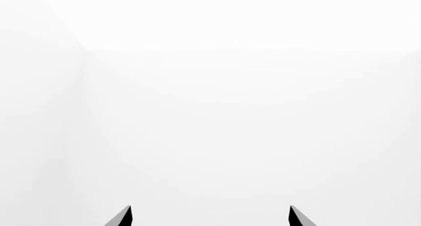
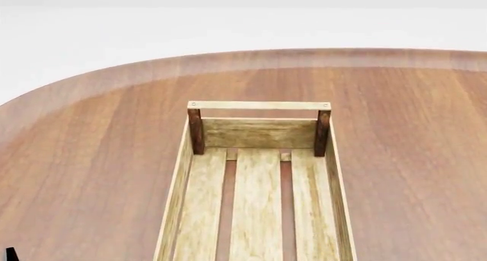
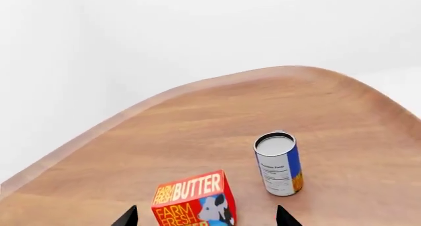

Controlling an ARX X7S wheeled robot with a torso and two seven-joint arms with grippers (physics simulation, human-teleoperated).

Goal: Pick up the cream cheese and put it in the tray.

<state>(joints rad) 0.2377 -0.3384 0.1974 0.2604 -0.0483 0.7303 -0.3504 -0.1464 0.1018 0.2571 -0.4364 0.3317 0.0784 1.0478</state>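
Observation:
The cream cheese is out of view in all three views. The tray point(image 2: 259, 105), a long light-wood slatted crate with dark brown corner posts, stands on the table in the middle of the head view, and nothing shows inside it. In the left wrist view my left gripper point(image 1: 210, 216) is open, its two dark fingertips point(image 1: 125, 217) wide apart against plain white. My right gripper point(image 3: 207, 217) is open too, hovering over the table. The red-orange butter box point(image 3: 194, 199) shows between its fingertips point(image 3: 128, 218), apart from both.
A blue-and-orange can point(image 3: 279, 163) stands upright beside the butter box. The rounded wooden table point(image 2: 91, 158) curves away to a far edge, with white floor beyond. A small black tip point(image 2: 9, 254) shows at the head view's bottom-left corner.

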